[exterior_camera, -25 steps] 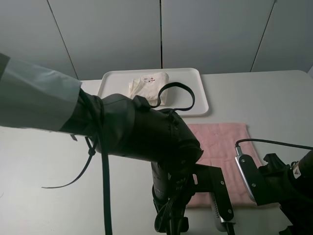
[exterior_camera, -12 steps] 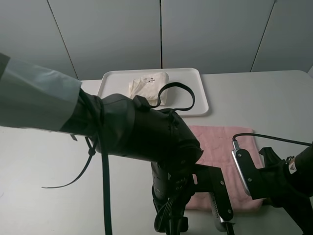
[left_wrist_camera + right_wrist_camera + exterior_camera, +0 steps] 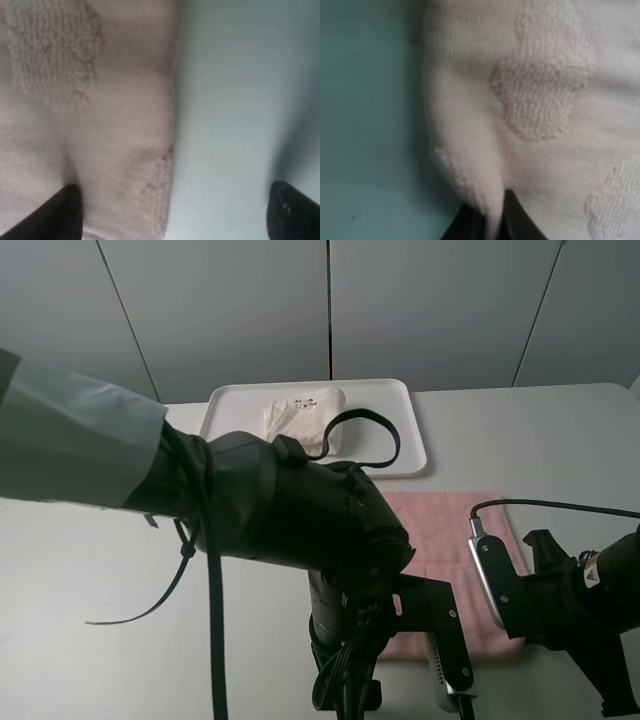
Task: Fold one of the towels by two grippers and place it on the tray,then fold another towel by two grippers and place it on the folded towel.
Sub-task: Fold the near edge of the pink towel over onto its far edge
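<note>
From the high camera I see the tray at the far middle of the table, with the cream towel lying folded and a little rumpled at its middle. The pink towel is spread flat on the table just near of the tray and right of centre, apart from the tray's rim. Much of its left side is hidden under my left arm, which fills the middle of the view; a black cable loops up from it across the tray. My right arm comes in at the near right, over the towel's near right corner. Both pincers show from up there, but not clearly how they meet the cloth, so I go by the wrist cameras. The left pincer stands wide, straddling one edge of the pink towel: one finger is over the cloth and the other over bare table just beside it. I cannot tell whether the tips touch down. The right pincer is clamped on the pink towel, with a narrow fold of its edge pulled up into a ridge that runs down between the two dark fingertips. The cloth beside the ridge lies flat, showing raised terry patches, and bare table lies past the edge.
</note>
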Tool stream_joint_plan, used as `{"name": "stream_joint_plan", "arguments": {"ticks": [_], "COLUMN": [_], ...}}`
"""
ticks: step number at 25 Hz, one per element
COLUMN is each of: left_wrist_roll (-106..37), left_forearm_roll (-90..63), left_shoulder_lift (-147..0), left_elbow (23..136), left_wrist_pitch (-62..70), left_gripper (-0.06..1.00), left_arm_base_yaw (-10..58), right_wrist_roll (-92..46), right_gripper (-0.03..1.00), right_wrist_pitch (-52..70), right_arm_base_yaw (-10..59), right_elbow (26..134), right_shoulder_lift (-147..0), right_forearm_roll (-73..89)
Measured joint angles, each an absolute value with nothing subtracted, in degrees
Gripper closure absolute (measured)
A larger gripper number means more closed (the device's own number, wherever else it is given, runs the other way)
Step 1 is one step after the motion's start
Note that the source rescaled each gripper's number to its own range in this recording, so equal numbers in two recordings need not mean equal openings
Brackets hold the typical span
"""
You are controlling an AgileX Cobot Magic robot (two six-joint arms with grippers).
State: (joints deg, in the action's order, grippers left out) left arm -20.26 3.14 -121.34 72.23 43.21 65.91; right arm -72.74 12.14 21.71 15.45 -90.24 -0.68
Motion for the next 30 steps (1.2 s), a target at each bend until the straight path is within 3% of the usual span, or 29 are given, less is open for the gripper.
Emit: {"name": "stream_joint_plan", "arguments": {"ticks": [2, 8, 13, 16, 30], "left_wrist_roll": [-18.1, -15.6, -12.0, -8.8, -5.1], "left_forearm_roll": [5.2, 9.6, 11.7, 14.6, 17.0], "left_shoulder_lift": [-121.4, -122.0, -122.0, -122.0, -120.3], "left_elbow": [72.2, 72.2, 72.2, 72.2, 72.2], "left_wrist_pitch": [43.2, 42.9, 41.8, 41.7, 42.2], "left_gripper": [0.10, 0.69, 0.90, 0.94, 0.94], "left_arm_base_yaw": [65.9, 65.9, 65.9, 65.9, 65.9], "right_wrist_roll": [-72.7, -72.4, -72.2, -72.2, -66.7], "right_gripper": [0.96, 0.96, 0.96, 0.96, 0.96], "right_wrist_pitch": [11.8, 11.4, 11.0, 10.6, 15.4], "right_arm_base_yaw": [21.7, 21.7, 21.7, 21.7, 21.7], "right_elbow": [15.5, 15.5, 15.5, 15.5, 14.2], "right_shoulder_lift": [-90.4, -90.4, -90.4, -90.4, -80.7], "right_forearm_roll": [-0.7, -0.5, 1.5, 3.1, 9.6]}}
